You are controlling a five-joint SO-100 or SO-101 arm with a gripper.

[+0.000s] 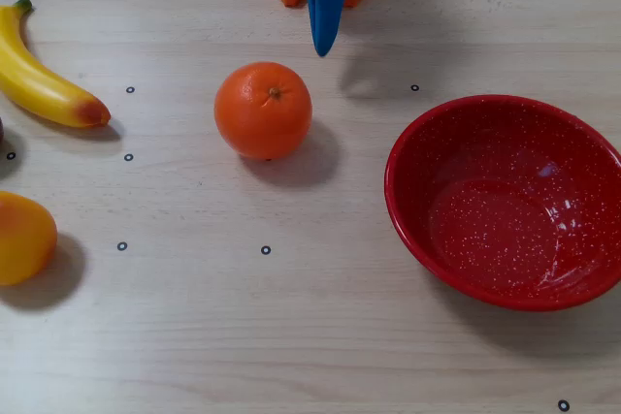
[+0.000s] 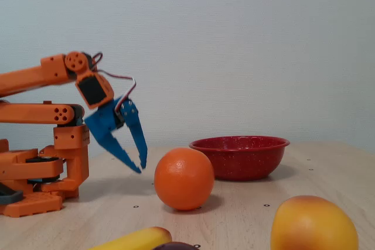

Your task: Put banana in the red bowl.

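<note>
while the gripper (image 2: 140,167) hangs in the air beside the arm's orange base (image 2: 35,168), its two blue fingers (image 2: 120,150) stand slightly parted and hold nothing. seen from overhead, the gripper (image 1: 323,48) points down from the top edge, just above and right of the orange (image 1: 263,111) and clear of it. the banana (image 1: 41,79) lies on the table (image 1: 291,336) at the far left of the overhead view, well apart from the gripper, with the orange between them; its green stem is toward the top left corner and its reddish end points toward the orange. in the fixed view only a bit of the banana (image 2: 132,240) shows at the bottom edge. the bowl (image 1: 506,201) sits at the right of the overhead view, empty, well apart from the banana and to the lower right of the gripper. a yellow-orange fruit (image 1: 21,237) rests below the banana at the left edge.
</note>
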